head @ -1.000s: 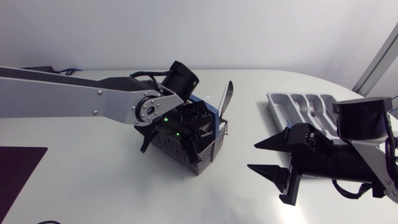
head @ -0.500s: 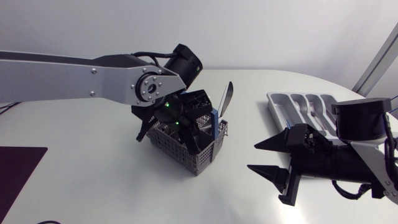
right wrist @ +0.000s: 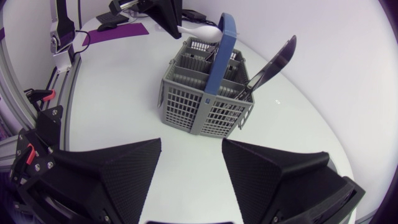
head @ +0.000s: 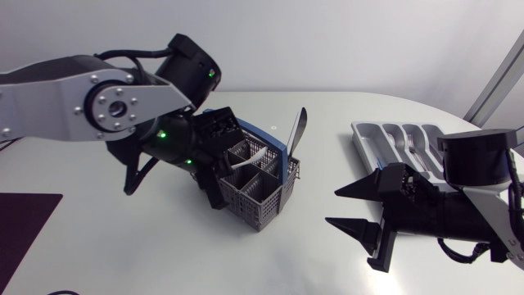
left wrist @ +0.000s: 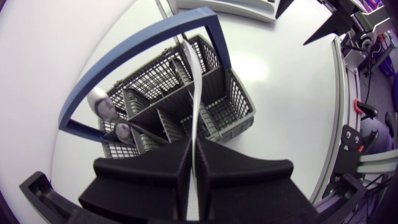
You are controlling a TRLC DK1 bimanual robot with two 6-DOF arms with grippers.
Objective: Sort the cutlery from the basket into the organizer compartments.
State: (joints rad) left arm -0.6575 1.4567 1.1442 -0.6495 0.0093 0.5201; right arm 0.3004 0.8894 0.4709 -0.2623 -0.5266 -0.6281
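Left wrist view: left gripper (left wrist: 193,149) has its fingers clamped on a thin silver-white utensil (left wrist: 196,93), whose far end reaches over the grey mesh basket with blue hoop handle (left wrist: 239,102). In the head view the utensil is low over the basket cells, beside the hoop. The step looks like the pick-out. The right gripper (head: 352,209) is wide open beside the grey compartment organizer tray (head: 366,133), well apart from the basket. Next move likely needs a lift clear of the hoop, then a carry to the matching compartment. Utensil type unclear. A dark utensil (head: 296,131) leans out of the basket.
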